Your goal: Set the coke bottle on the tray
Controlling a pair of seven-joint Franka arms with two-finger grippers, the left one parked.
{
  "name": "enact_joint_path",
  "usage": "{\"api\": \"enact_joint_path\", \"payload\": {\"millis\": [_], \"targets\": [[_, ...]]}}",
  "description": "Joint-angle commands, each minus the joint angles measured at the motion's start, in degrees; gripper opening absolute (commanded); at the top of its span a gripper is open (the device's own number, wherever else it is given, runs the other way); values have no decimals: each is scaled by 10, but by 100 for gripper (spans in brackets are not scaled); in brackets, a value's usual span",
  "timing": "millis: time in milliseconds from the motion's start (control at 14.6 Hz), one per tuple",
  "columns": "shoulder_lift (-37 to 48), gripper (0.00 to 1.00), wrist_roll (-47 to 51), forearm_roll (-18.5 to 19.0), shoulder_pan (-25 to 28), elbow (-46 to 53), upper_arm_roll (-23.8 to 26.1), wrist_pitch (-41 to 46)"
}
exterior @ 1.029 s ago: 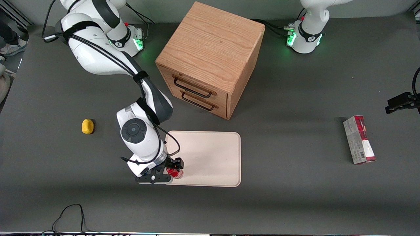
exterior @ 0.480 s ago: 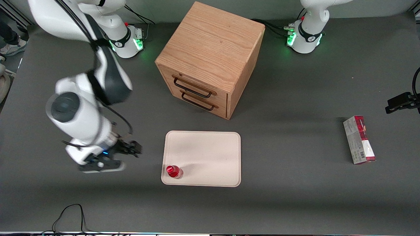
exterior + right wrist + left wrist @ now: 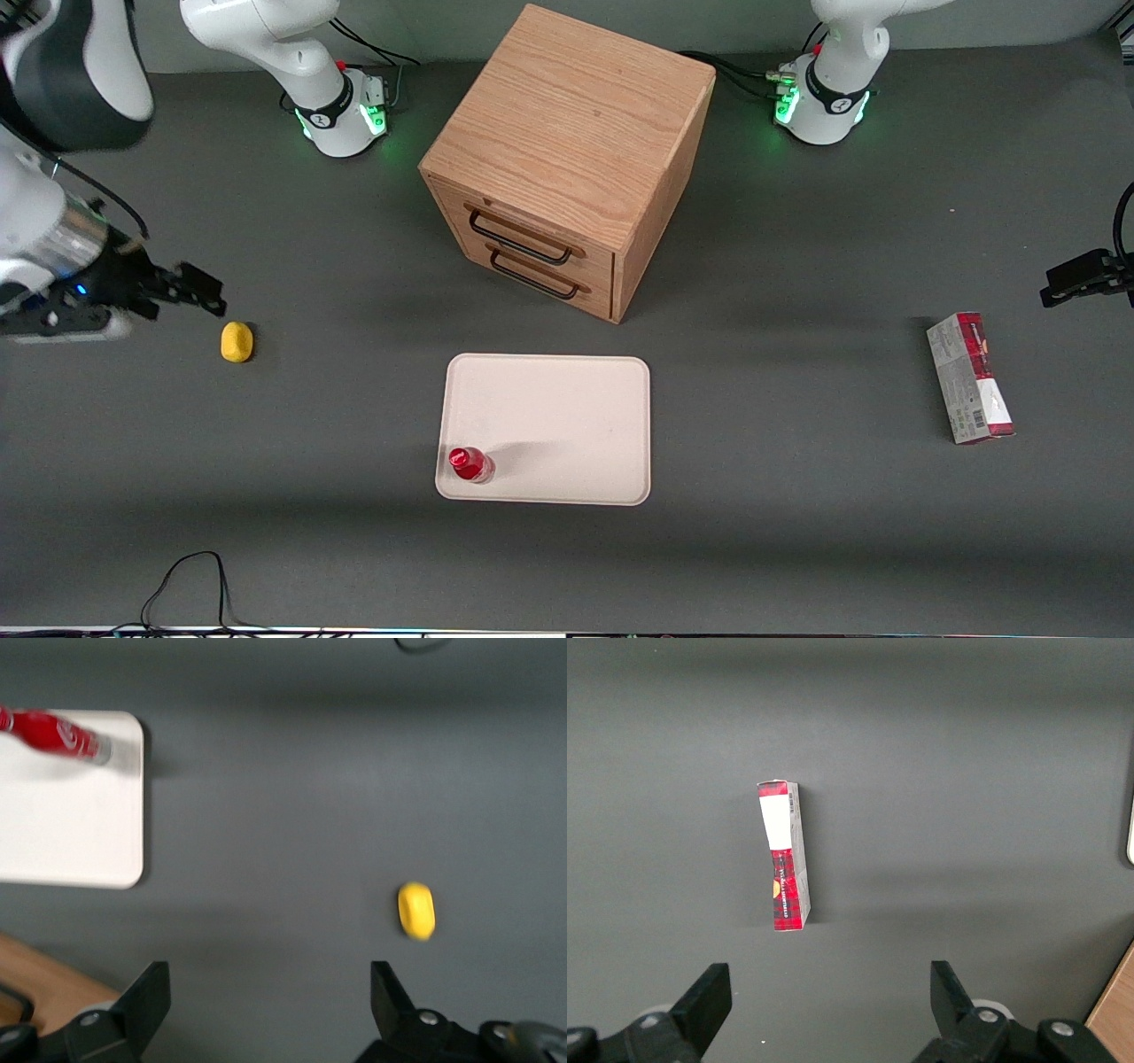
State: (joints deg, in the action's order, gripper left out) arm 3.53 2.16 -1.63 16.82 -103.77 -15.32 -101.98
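Grey table (image 3: 797, 549), coke bottle (image 3: 469, 464) upright on tray (image 3: 567, 416); pincer (image 3: 190, 292) wide, now withdrawn

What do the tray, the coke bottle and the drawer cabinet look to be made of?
Tray: matte cream, moulded rounded rim, probably plastic. Coke bottle, standing on the tray: glossy red, likely plastic. Cabinet: visible oak-like grain, wood or veneer; dark, metal-looking handles. Gripper open, high near the yellow lump.
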Motion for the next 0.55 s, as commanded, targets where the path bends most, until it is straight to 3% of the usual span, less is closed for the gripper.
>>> {"api": "enact_joint_path", "payload": {"millis": [0, 480], "targets": [[54, 100, 2, -11, 12, -29, -12, 35], [39, 100, 6, -3, 11, -28, -14, 29]]}}
